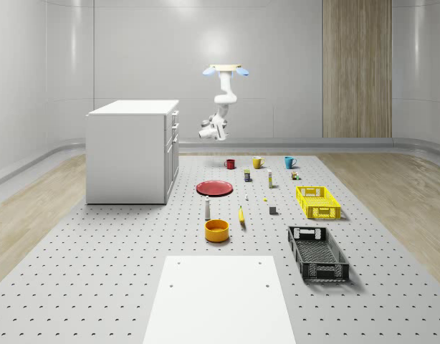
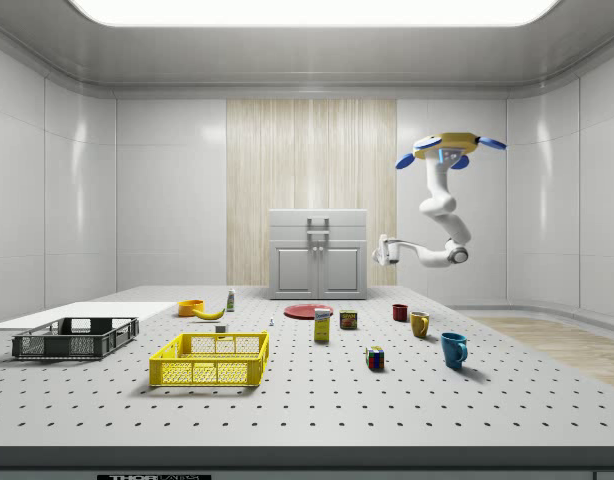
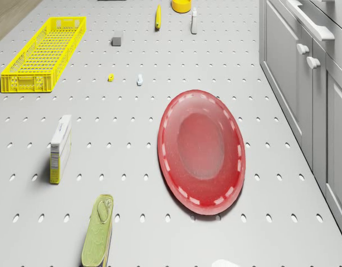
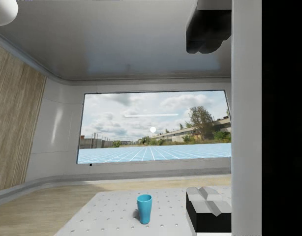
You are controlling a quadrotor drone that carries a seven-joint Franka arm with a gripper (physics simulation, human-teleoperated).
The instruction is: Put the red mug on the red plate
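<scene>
Whole-scene view: yellow mug (image 1: 257, 163) stands beside red mug (image 1: 230, 164).

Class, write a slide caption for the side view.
Drone hovers above the red mug, claw raised, red plate nearby.

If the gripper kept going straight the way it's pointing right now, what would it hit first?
Probably nothing nearby: the gripper points level, well above the table, and the blue mug sits below its line. Depth is hard to judge.
</scene>
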